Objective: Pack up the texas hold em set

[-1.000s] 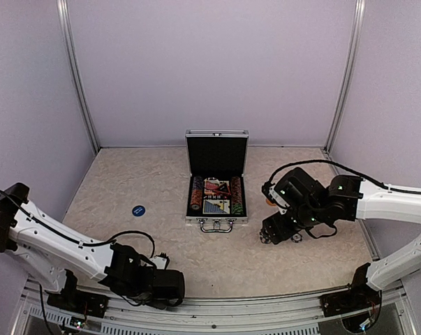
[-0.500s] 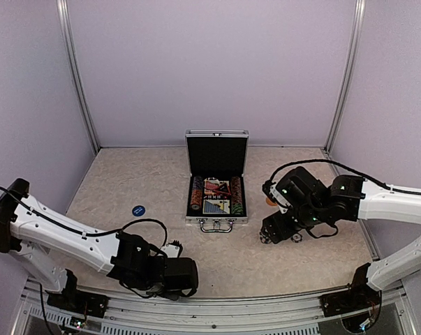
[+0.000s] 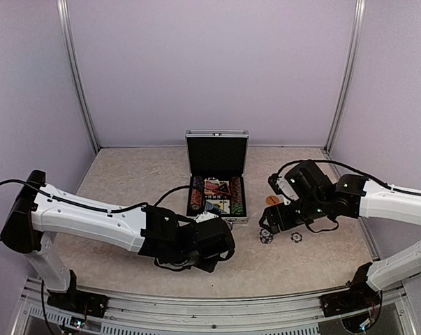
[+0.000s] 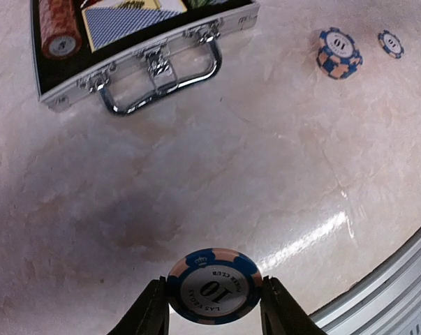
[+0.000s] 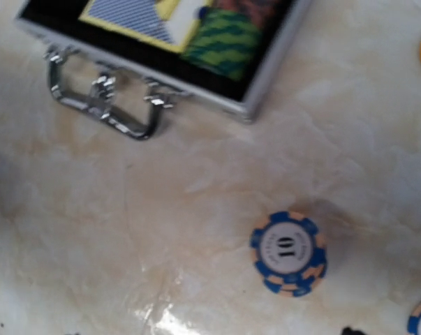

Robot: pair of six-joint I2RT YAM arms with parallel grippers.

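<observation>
Two arms reach in over the table. Lying low and long, the left arm runs from the left edge to the bottom middle of the top view, and the left gripper pinches a blue chip by its edges. Bent at the elbow, the right arm comes in from the right. The right gripper points down, fingers spread and holding nothing, near a chip pile on the table. In the middle sits the open silver case, lid standing up, with chip rows and cards inside
</observation>
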